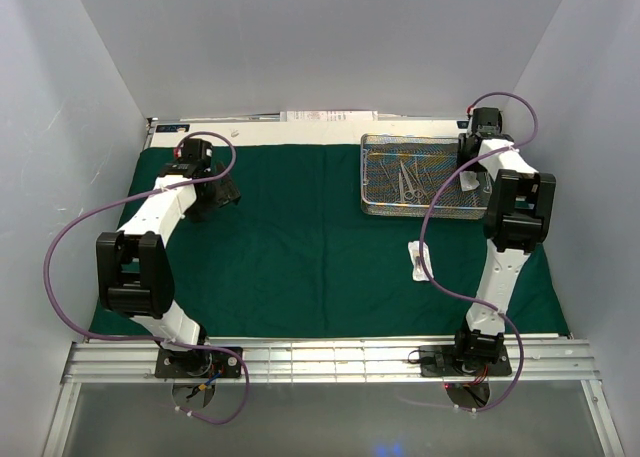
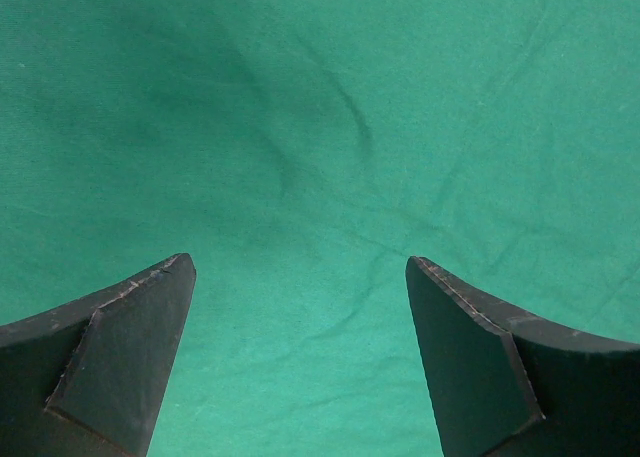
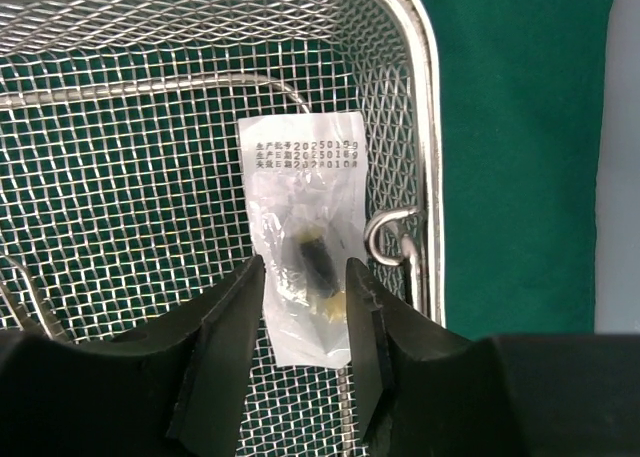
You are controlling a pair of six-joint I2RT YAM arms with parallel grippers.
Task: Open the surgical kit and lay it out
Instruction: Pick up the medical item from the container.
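The dark green drape (image 1: 300,247) is unfolded flat under the silver mesh tray (image 1: 364,177), with one clear packet (image 1: 418,260) laid out just in front of it. Scissors and forceps (image 1: 410,182) wait inside the tray. Above its right end the right tool (image 3: 303,272) is part open over the second packet (image 3: 305,207); the left tool (image 2: 300,267) gapes empty, well left of the tray

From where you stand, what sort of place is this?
Probably a robot test cell staged as a surgical prep table, not a real operating room: plain white walls box it in, a left arm and right arm are bolted to a rail, and a green drape carries a wire-mesh tray of metal instruments.
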